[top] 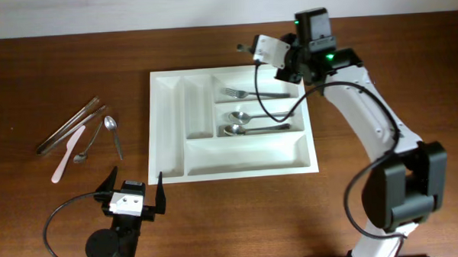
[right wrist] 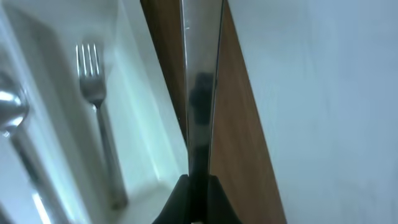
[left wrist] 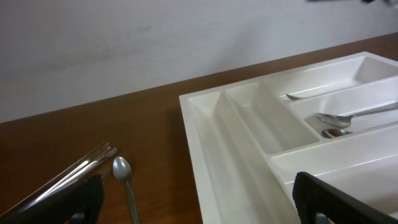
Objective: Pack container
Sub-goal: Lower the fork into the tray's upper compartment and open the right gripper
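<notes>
While the white container (top: 238,173) lies mid-table (top: 44,74) with a fork (top: 247,92) and two spoons (top: 251,116) in its right-hand slots, the right tool (right wrist: 194,186) hangs over its far edge, clamped on a thin metal blade (right wrist: 200,81). The left tool (top: 135,183) sits wide open and empty-handed by the near left corner.

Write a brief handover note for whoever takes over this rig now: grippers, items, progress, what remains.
Left gripper: open, empty, by the front-left corner of the tray.
Right gripper: shut on a flat metal utensil near the tray's far edge.
Done: fork and two spoons in the tray.
Left: place the held utensil; metal tongs, pink utensil, two loose spoons on the table.
</notes>
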Robot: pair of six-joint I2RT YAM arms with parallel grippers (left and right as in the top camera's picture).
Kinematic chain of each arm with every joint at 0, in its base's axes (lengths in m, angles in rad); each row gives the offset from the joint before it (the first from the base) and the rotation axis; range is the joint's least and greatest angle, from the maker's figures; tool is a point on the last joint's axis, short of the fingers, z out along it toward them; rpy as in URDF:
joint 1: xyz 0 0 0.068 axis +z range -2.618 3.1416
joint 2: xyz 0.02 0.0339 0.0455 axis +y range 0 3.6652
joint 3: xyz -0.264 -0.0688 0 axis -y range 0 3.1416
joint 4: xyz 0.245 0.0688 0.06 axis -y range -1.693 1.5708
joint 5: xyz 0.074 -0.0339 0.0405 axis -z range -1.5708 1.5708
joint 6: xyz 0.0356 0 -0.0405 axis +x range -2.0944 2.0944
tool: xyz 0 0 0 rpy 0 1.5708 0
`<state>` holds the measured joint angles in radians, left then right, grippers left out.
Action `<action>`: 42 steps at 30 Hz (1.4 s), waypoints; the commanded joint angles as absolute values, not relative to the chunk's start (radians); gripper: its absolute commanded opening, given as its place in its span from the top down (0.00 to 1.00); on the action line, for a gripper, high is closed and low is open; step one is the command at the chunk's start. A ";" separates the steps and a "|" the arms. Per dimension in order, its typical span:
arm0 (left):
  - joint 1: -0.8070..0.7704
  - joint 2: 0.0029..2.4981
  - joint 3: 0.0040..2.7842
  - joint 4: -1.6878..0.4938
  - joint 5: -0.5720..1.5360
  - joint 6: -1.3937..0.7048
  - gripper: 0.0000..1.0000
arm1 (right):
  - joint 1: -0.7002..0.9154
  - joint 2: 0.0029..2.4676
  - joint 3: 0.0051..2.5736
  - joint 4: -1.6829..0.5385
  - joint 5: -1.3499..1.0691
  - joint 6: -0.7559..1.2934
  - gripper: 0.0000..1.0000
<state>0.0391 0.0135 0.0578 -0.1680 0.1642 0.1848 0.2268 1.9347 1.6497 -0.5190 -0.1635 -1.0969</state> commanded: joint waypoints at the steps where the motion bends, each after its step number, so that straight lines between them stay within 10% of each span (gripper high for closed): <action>1: 0.042 0.005 0.050 -0.165 0.161 0.173 0.01 | 0.244 2.011 1.663 -0.496 -0.172 -1.117 0.96; 25: 0.042 0.005 0.050 -0.165 0.161 0.173 0.01 | 0.250 2.136 1.663 -0.452 -0.223 -1.057 0.96; 34: 0.042 0.005 0.050 -0.165 0.161 0.173 0.01 | 0.254 2.135 1.663 -0.440 -0.231 -0.975 0.06; 42: 0.042 0.005 0.050 -0.165 0.161 0.173 0.01 | 0.239 2.058 1.705 -0.386 0.021 -0.637 0.01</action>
